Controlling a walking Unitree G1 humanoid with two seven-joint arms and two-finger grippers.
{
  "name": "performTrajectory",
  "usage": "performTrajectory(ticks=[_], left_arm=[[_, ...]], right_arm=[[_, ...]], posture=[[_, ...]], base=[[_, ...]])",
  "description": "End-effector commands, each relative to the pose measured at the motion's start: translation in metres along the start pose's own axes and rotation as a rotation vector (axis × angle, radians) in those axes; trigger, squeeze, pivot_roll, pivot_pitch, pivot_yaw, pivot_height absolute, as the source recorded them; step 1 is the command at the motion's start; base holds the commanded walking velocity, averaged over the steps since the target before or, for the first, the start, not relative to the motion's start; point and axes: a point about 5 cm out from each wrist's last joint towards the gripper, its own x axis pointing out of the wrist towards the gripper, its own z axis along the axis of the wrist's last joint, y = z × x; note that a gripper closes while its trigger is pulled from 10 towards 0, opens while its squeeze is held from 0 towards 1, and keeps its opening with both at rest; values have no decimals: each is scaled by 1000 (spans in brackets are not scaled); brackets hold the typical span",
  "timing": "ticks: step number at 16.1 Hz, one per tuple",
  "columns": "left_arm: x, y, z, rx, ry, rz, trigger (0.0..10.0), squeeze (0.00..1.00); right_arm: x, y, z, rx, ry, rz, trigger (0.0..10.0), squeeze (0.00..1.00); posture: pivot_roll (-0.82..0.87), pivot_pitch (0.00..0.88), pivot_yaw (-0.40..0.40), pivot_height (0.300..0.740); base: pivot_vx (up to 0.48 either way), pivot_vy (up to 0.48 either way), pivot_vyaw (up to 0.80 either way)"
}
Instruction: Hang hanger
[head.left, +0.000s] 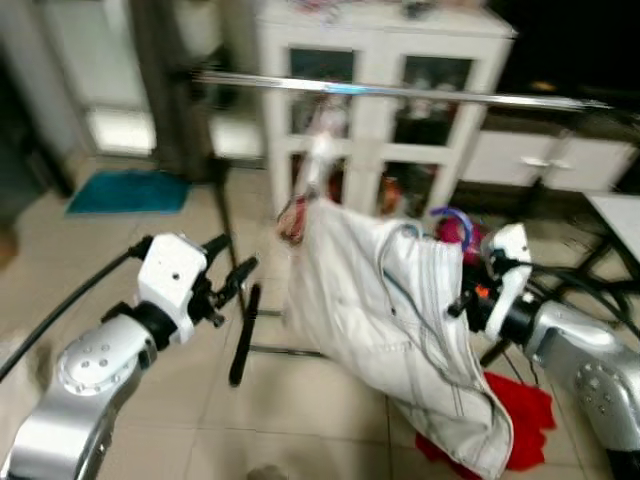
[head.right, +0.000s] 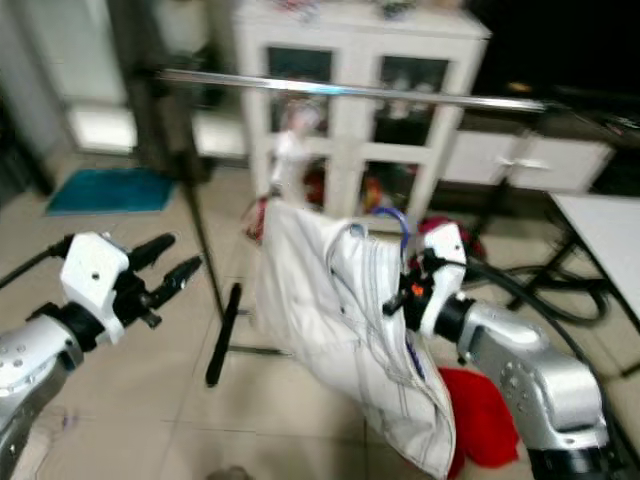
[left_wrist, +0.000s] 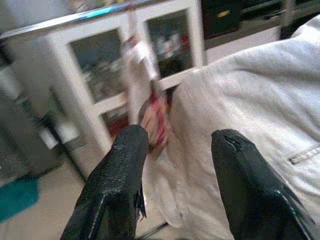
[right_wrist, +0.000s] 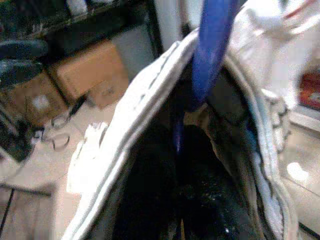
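A white garment (head.left: 390, 310) hangs on a blue hanger; its hook (head.left: 455, 218) sticks up just above my right gripper (head.left: 470, 295). That gripper is shut on the hanger (right_wrist: 212, 45) at the garment's collar, well below the silver clothes rail (head.left: 400, 92). The fingers are mostly buried in the cloth. My left gripper (head.left: 232, 262) is open and holds nothing, a short way left of the garment at about the same height. Between its fingers (left_wrist: 120, 185) the left wrist view looks onto the garment (left_wrist: 260, 115) close ahead.
The rail's black upright (head.left: 222, 200) and floor foot (head.left: 243, 335) stand between my left gripper and the garment. A blurred pale item (head.left: 318, 150) hangs from the rail. Behind is a white cabinet (head.left: 380, 60). On the floor lie a red cloth (head.left: 520, 410) and a teal mat (head.left: 130, 190). A white table edge (head.left: 620, 215) shows at right.
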Motion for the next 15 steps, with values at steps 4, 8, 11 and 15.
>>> performTrajectory(ticks=[4,8,11,15], left_arm=[[1,-5,2,14,-5,-8,10000,0],[4,-6,1,3,-14,15,10000,0],[6,-4,-1,-10,-6,60,10000,0],[6,14,15,-60,-113,81,10000,1000]], right_arm=[[-2,2,11,-38,-55,-38,10000,0],[-1,-2,18,15,-144,-98,10000,0],[0,1,20,18,-178,-92,10000,0],[1,4,28,-3,-183,-15,10000,0]], posture=[[108,0,-53,740],[97,0,-60,740],[89,0,-72,740],[84,0,-91,740]], base=[[0,0,763],[0,0,381],[0,0,0],[0,0,0]])
